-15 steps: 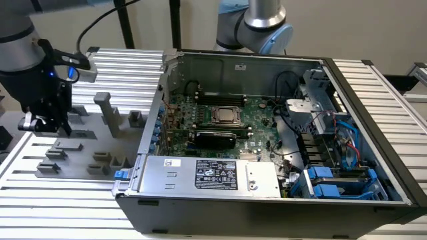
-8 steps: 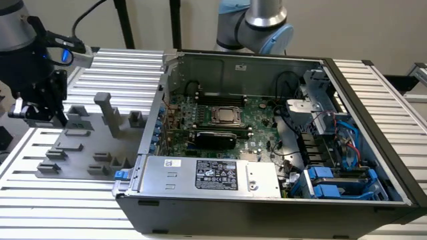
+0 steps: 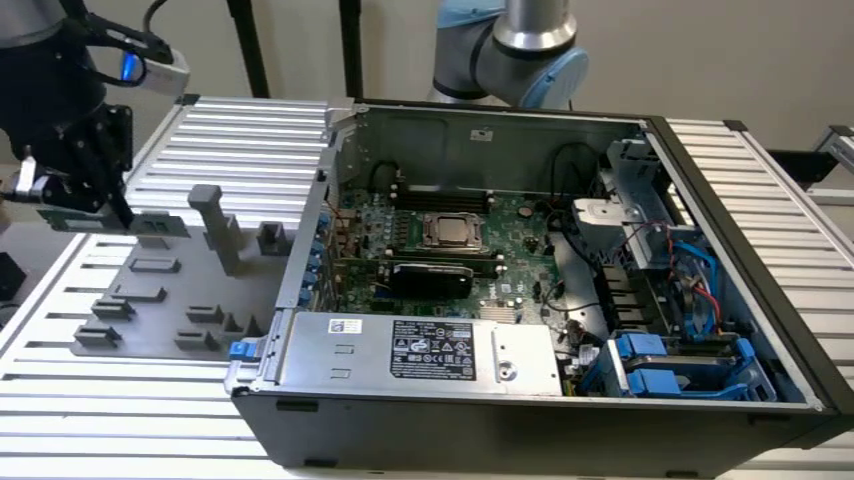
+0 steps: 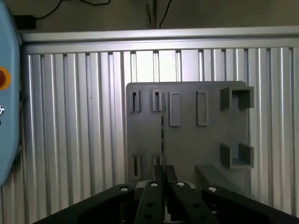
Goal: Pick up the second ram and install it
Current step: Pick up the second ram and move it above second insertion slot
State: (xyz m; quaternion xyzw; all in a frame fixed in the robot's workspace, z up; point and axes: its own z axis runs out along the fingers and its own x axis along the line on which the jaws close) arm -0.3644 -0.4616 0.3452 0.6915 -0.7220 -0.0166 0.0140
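The second ram [image 3: 88, 220] is a thin green stick hanging at the exterior view's far left, above the back edge of the grey fixture plate [image 3: 160, 300]. My black gripper [image 3: 70, 198] is shut on its top edge. In the wrist view the ram [image 4: 162, 135] appears edge-on as a dark strip running out from between my fingers [image 4: 152, 196], with the gripper [image 4: 163, 185] well above the fixture plate [image 4: 187, 140]. The open computer case [image 3: 747, 240] lies at the exterior view's right, and its black memory slots [image 3: 441, 188] sit behind the processor socket [image 3: 451, 230].
Grey fixture blocks and a tall post [image 3: 210, 225] stand on the plate. Inside the case are a power supply [image 3: 427, 350], cables and blue drive bays [image 3: 667, 365]. A robot arm joint [image 3: 527, 50] rises behind the case. The ribbed aluminium table [image 3: 120, 420] surrounds everything.
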